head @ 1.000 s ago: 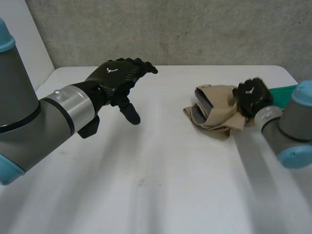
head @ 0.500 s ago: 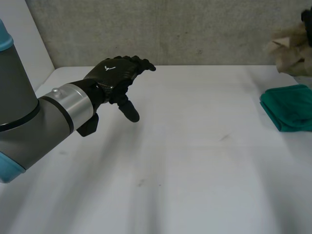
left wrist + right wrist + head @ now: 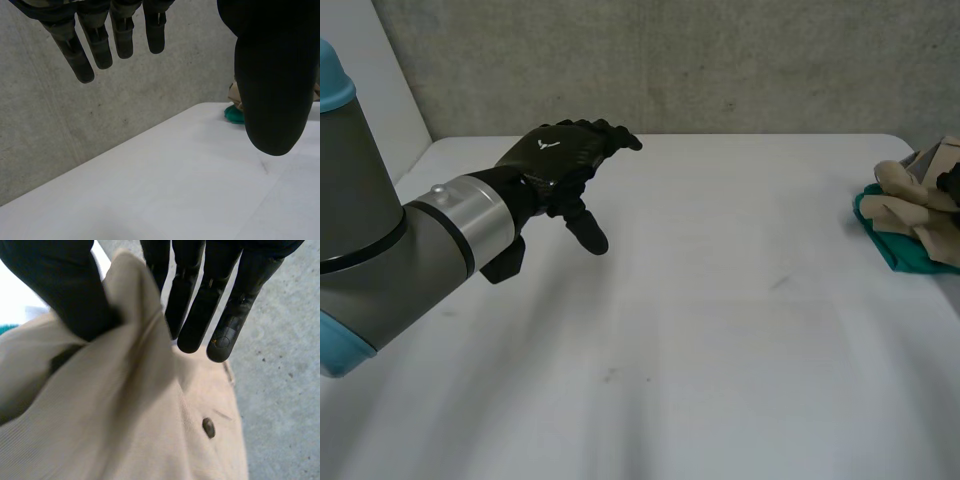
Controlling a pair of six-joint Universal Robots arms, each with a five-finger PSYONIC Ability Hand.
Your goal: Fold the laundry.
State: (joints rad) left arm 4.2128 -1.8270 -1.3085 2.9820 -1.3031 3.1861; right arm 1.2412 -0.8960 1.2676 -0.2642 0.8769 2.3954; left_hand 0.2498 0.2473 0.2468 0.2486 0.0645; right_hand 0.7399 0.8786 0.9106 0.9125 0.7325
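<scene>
My left hand point(image 3: 560, 165) spread loose above the white table point(image 3: 720, 330), my right hand point(image 3: 65, 290) pinching the beige buttoned garment point(image 3: 125, 430), over a green cloth point(image 3: 892, 250)

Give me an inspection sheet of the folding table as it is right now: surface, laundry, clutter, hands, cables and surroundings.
Surface: white table, a few faint marks.
Job's things: beige garment bunched at the table's right edge, over a green cloth.
Clutter: nothing seen.
Hands: left hand above the table, fingers relaxed, holding nothing; right hand pinches a fold of the beige garment between thumb and fingers.
Cables: nothing seen.
Surroundings: grey concrete wall behind the table.
</scene>
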